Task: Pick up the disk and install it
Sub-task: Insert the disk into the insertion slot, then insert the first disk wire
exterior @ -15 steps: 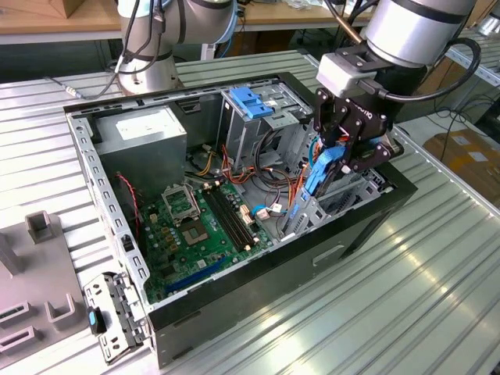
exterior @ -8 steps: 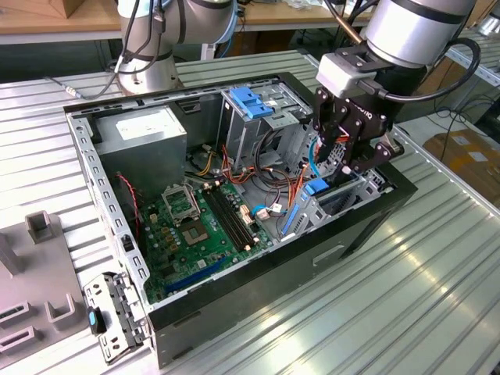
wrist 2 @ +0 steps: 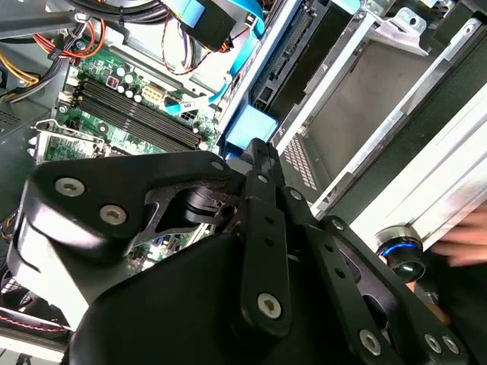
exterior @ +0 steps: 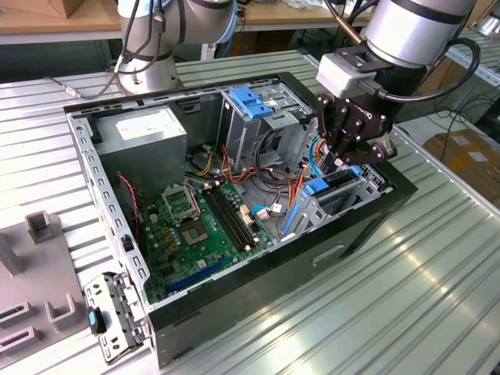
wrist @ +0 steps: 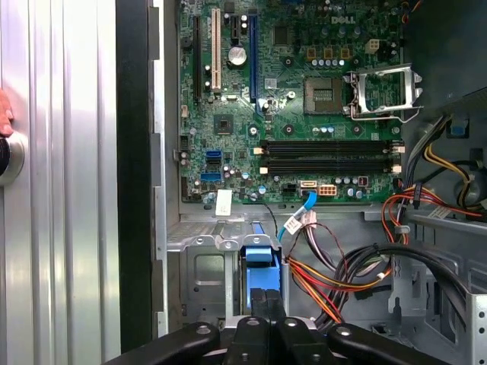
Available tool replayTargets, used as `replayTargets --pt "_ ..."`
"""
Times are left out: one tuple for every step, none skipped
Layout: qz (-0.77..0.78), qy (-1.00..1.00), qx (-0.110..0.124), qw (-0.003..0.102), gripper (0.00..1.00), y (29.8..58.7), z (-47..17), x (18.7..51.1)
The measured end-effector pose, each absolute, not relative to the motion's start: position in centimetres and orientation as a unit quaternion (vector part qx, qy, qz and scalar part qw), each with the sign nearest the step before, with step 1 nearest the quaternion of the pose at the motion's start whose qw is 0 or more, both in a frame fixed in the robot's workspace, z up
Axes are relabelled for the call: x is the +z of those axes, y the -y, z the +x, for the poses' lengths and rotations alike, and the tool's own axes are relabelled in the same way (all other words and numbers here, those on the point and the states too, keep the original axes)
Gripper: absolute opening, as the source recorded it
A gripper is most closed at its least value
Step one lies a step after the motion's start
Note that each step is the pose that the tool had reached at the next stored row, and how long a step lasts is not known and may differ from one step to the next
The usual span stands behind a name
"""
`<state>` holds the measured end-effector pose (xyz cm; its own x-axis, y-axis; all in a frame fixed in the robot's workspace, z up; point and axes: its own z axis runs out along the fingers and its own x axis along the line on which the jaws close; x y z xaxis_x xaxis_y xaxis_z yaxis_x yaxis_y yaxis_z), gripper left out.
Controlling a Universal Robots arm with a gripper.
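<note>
My fingers (wrist: 256,309) are drawn together with no gap I can make out, their tips against the blue end tab of the disk (wrist: 257,262). I cannot tell whether they pinch a thin edge of that tab or only press on it. My gripper (exterior: 342,162) hangs directly over the drive cage (exterior: 312,212), reaching down into it. The disk (exterior: 319,188) sits inside the drive cage, its blue tab at the cage's open end and its blue rail running along the cage wall; in the second wrist view the tab (wrist 2: 251,125) shows just past my gripper (wrist 2: 256,146). A bundle of red, orange and yellow wires (wrist: 335,277) crosses just beside the drive cage, and a thin blue data cable (wrist: 300,214) curls between the cage and the motherboard (wrist: 304,114). The memory slots (wrist: 327,156) lie on the board near the cage, with the open processor socket (wrist: 380,91) beyond them. The grey power supply (exterior: 148,133) is well apart from the cage, at the far end of the computer case (exterior: 258,291). An upper bay with a blue latch (exterior: 250,101) stands behind the cage. Outside the case wall next to the cage, on the ribbed metal table (exterior: 406,297), is a person's blurred hand (wrist 2: 466,245).
</note>
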<state>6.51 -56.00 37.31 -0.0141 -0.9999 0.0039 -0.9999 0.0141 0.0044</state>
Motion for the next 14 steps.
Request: replayTargets --pt "0.702 0.712 0.0 0.003 0.11 56.01 6.51 37.31" --pt "0.702 0.712 0.0 0.003 0.11 56.0 6.51 37.31" --pt "0.702 0.712 0.0 0.003 0.11 56.0 6.51 37.3" --pt "0.702 0.712 0.0 0.003 0.11 56.0 6.51 37.3" --pt "0.702 0.712 0.0 0.003 0.11 56.0 6.51 37.3" --pt "0.702 0.712 0.0 0.003 0.11 56.0 6.51 37.3" --pt "0.702 0.712 0.0 0.003 0.11 56.0 6.6 37.29" --pt "0.702 0.712 0.0 0.003 0.11 56.0 6.66 37.29" --pt "0.702 0.712 0.0 0.003 0.11 56.0 6.72 37.29" --pt "0.702 0.712 0.0 0.003 0.11 56.0 6.82 37.29" --pt "0.702 0.712 0.0 0.003 0.11 56.0 6.9 37.29" --pt "0.702 0.712 0.0 0.003 0.11 56.0 6.99 37.29" --pt "0.702 0.712 0.0 0.003 0.11 56.0 7.08 37.3" --pt "0.702 0.712 0.0 0.003 0.11 56.0 7.17 37.3"
